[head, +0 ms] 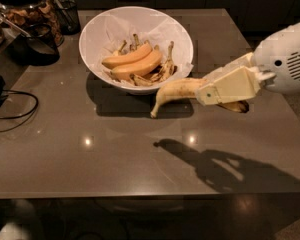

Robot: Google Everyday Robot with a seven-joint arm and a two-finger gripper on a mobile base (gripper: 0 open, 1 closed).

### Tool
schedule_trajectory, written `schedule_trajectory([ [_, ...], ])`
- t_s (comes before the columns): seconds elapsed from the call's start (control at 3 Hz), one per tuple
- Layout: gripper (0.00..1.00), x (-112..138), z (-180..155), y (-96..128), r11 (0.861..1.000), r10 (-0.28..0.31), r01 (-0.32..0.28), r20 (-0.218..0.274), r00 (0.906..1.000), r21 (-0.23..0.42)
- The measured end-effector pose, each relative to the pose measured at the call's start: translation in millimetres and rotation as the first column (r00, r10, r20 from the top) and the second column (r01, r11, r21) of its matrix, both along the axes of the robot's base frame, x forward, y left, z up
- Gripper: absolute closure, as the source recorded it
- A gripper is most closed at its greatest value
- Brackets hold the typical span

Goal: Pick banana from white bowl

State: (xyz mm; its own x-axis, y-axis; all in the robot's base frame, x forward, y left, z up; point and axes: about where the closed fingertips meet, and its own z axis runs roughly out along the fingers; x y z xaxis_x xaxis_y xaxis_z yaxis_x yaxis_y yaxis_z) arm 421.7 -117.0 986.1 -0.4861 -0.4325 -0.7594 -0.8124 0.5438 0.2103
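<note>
Glossy brown tabletop, dimly lit: the curved, speckled banana (176, 90) hangs clamped in the cream gripper (207, 91), its middle hidden by the fingers, blackened end showing behind them. Just beyond the fingertips sits the paper-lined white bowl (96, 30), holding smoother orange bananas (135, 64)

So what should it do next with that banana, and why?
Probably lift it a little higher and away. The hand is shut on the banana, which hangs outside the white bowl, above the table, its free tip close to the bowl.
</note>
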Motion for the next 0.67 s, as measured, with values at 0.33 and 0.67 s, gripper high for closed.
schedule_trajectory([
  [0.33,1.00,-35.3,3.2,19.7,1.000,0.002,-0.002,-0.007,1.0000,-0.012],
  [0.67,1.00,-37.7,1.9,20.4,1.000,0.002,-0.002,-0.011,0.9999,-0.012],
])
